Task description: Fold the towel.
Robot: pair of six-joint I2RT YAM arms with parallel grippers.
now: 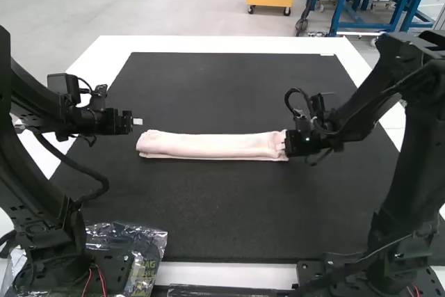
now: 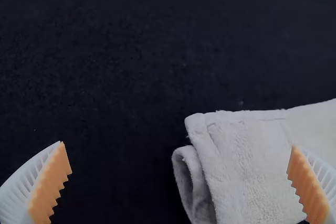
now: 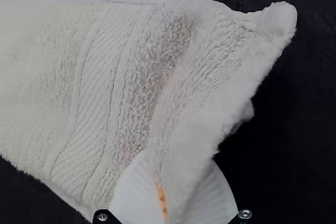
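Mat [image 1: 222, 206] rings the towel [image 1: 212, 146]: left pincer [image 1: 138, 122] gapes empty, right pincer [image 1: 286, 145] clamps one end.

You have the towel [image 1: 208, 145] on the mat [image 1: 222, 206], between the left arm [image 1: 31, 179] and the right arm [image 1: 407, 165]; the bag [image 1: 147, 241] is near the left arm's base.

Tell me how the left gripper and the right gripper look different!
The left gripper is wide open, but the right gripper is shut on the towel. The left gripper is empty by one end of it; the right gripper pinches the other end. Both have white fingers with orange pads.
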